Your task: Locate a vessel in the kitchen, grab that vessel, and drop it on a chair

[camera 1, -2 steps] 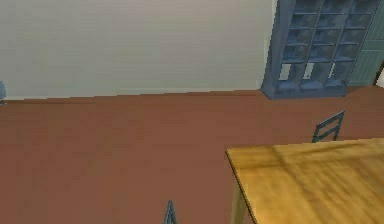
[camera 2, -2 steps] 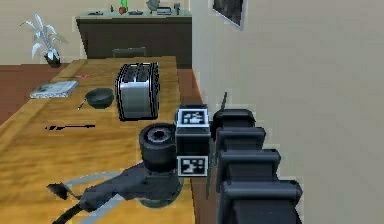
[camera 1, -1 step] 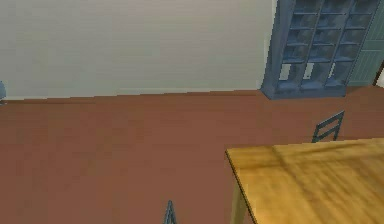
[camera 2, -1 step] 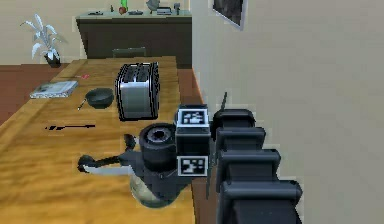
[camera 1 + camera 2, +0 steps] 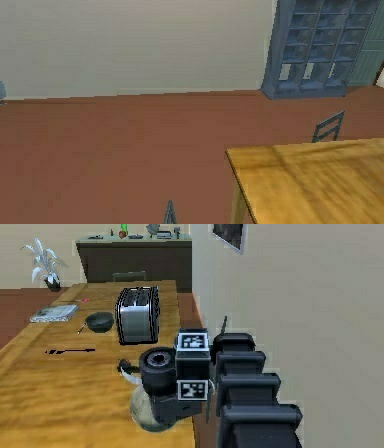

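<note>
Wooden table [image 5: 60,374] carries toaster [image 5: 137,314], glassy vessel [image 5: 152,411] near end effector [image 5: 133,370].

**Forward view.** A shelf unit [image 5: 322,45] stands against the wall at upper right. The table [image 5: 310,185] occupies the lower right corner, with a chair [image 5: 329,127] at its far edge, between it and the shelf unit.

**Arm side view.** On the table, a toaster [image 5: 137,314] stands mid-length. A bowl [image 5: 99,321] is just left of it, papers [image 5: 55,314] lie further left, and a utensil [image 5: 70,350] lies nearer. A vessel [image 5: 150,409] stands at the near end, at the hand [image 5: 140,372]. Beyond the far end stands a cabinet [image 5: 135,262], with a plant [image 5: 45,264] to its left.
</note>
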